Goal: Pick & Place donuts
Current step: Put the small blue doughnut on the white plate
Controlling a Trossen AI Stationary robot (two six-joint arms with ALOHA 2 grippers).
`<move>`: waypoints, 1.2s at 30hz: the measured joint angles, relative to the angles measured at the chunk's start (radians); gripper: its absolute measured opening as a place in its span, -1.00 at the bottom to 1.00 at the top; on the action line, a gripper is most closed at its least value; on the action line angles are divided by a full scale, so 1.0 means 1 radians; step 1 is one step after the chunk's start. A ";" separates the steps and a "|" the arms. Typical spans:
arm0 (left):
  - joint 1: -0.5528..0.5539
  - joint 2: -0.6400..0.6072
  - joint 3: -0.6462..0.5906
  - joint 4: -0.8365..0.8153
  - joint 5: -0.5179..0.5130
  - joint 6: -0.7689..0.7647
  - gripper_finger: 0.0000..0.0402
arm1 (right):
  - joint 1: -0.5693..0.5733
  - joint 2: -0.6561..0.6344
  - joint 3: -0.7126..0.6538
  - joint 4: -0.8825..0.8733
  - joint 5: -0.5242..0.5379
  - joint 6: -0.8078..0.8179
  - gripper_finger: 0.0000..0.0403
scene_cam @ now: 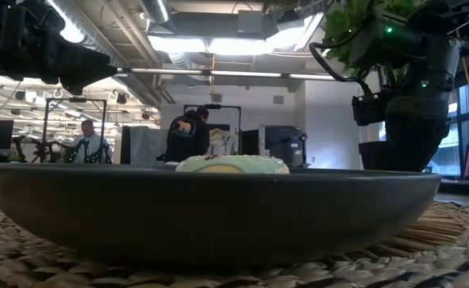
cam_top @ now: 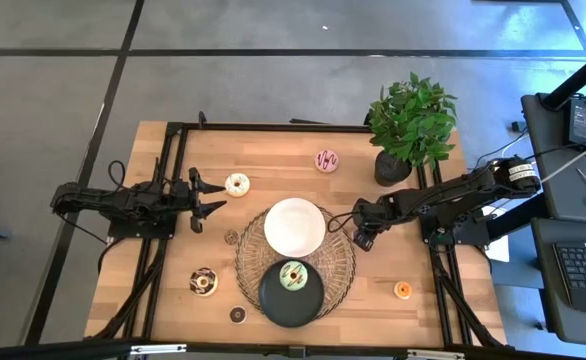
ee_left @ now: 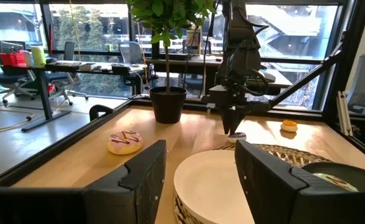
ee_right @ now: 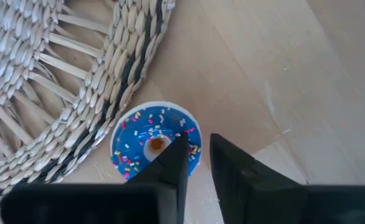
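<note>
The right tool (ee_right: 195,163) points down at a small blue donut (ee_right: 146,138) with coloured sprinkles, which lies flat on the tabletop (cam_top: 453,290) just beside the edge of the woven mat (ee_right: 58,68). One finger (ee_right: 173,158) stands over the donut's ring and the other just outside its rim, so the ring's outer edge sits between them. The fingers are close together, but I cannot tell whether they already pinch the donut. From above, this tool sits at the mat's right edge, near the white plate (cam_top: 295,226).

The left tool (cam_top: 205,197) hovers released on the left side of the tabletop, with a cream donut (cam_top: 237,185) just beside its fingertips.

A green donut (cam_top: 293,275) lies on the black plate (cam_top: 276,300). A pink-striped donut (cam_top: 327,160) lies near the potted plant (cam_top: 409,125), a chocolate donut (cam_top: 204,282) toward the front left, and a small orange donut (cam_top: 403,290) at the front right.
</note>
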 joint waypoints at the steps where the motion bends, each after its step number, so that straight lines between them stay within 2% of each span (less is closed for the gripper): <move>1: 0.000 0.000 0.000 0.000 0.000 0.000 -0.06 | 0.000 0.000 0.000 0.000 0.000 0.000 -0.68; 7: 0.000 0.000 0.000 0.000 0.000 0.000 -0.07 | 0.000 0.000 0.000 0.000 0.001 -0.019 -0.77; 13: 0.000 0.000 0.000 0.000 0.000 0.000 -0.06 | 0.000 0.000 0.010 -0.005 0.003 -0.054 -0.97; 29: 0.000 0.000 0.000 0.000 0.000 0.000 -0.06 | 0.004 0.000 0.077 -0.056 0.004 -0.102 -0.97; 36: 0.000 0.000 0.000 0.000 0.000 0.000 -0.07 | 0.046 0.000 0.077 -0.054 -0.016 -0.135 -0.78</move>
